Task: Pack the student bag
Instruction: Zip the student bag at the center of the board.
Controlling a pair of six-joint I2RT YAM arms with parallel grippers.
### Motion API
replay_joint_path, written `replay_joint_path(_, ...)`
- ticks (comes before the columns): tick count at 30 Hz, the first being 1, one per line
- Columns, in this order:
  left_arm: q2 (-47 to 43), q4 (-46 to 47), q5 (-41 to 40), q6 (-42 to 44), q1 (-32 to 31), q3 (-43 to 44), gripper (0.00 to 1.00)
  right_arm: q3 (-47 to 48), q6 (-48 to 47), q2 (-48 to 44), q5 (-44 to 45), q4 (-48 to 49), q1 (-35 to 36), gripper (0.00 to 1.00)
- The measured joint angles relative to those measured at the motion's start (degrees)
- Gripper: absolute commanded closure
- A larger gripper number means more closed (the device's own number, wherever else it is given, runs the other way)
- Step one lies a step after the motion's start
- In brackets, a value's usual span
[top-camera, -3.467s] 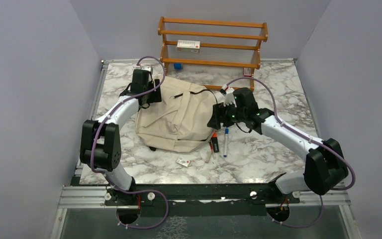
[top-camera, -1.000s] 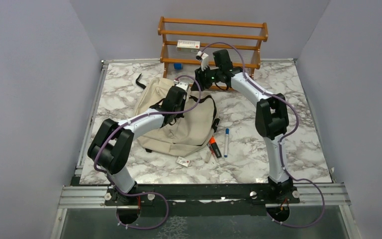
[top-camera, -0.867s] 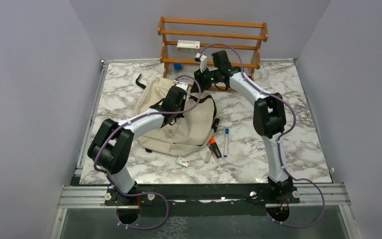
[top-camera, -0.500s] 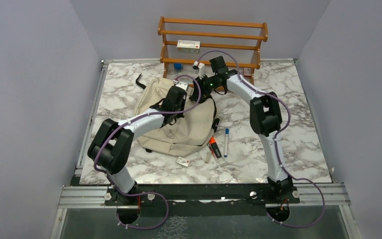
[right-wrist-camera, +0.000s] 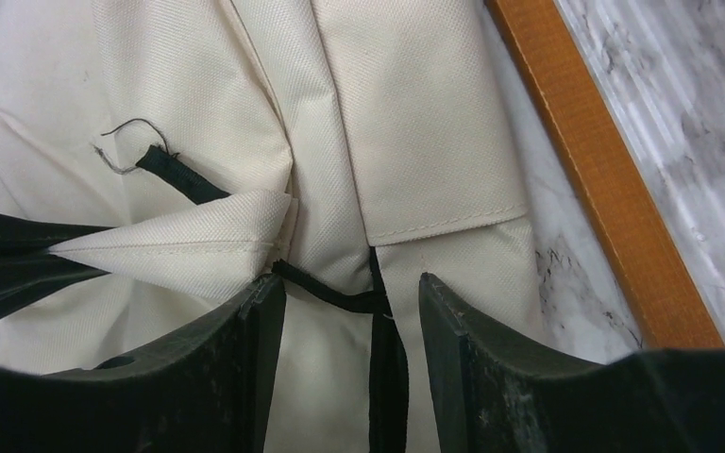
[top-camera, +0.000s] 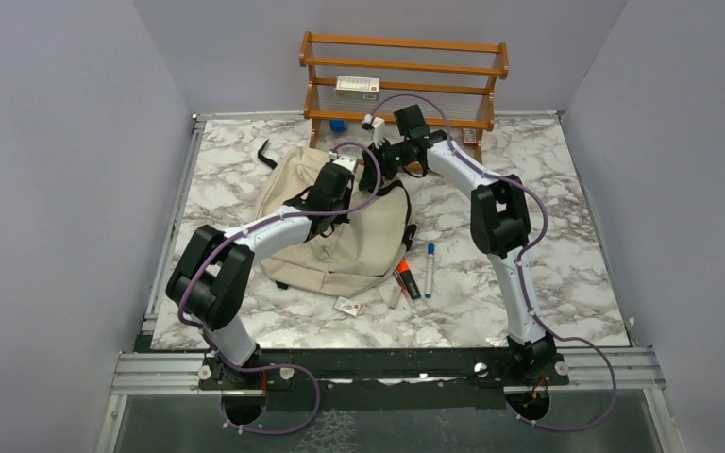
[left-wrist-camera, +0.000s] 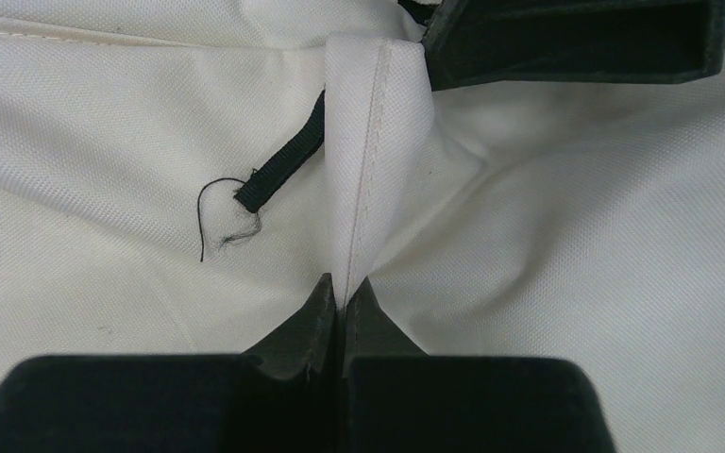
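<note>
Right fingers [right-wrist-camera: 477, 368] narrower — nearer bag [right-wrist-camera: 415, 123]

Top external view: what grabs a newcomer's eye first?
The cream student bag sprawled mid-table draws the eye. The left tool is shut on a raised fold of its fabric; the right tool hangs open over the bag's far edge, beside the wooden rack. Markers lie loose to its right.

Cream student bag [top-camera: 363, 247] with black straps lies flat and rumpled, centre-left of the frame, one seam fold raised
</note>
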Motion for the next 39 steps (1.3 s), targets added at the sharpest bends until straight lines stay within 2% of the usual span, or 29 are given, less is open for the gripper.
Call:
replay_joint_path(7, 0.00, -0.02, 0.09, 0.00, 0.00, 0.00, 1.00, 3.52, -0.37, 2.40, -0.02, -0.02, 0.11, 0.43)
replay_joint_path(11, 0.00, -0.02, 0.13, 0.00, 0.00, 0.00, 1.00, 4.96, -0.79, 4.24, -0.46, -0.52, 0.46, 0.49)
replay_joint_path(20, 0.00, -0.02, 0.15, -0.02, 0.00, 0.00, 1.00, 4.37, -0.76, 4.55, -1.97, -0.17, 0.79, 0.75)
replay_joint_path(29, 0.00, -0.22, 0.13, -0.31, 0.00, 0.00, 1.00, -2.03, 1.53, 0.63, 0.76, 4.96, 0.98, 0.98)
replay_joint_path(39, 0.11, -0.48, 0.09, -1.09, 0.07, 0.15, 1.00, -11.89, 4.13, -9.46, 7.63, 11.67, 0.92, 1.00)
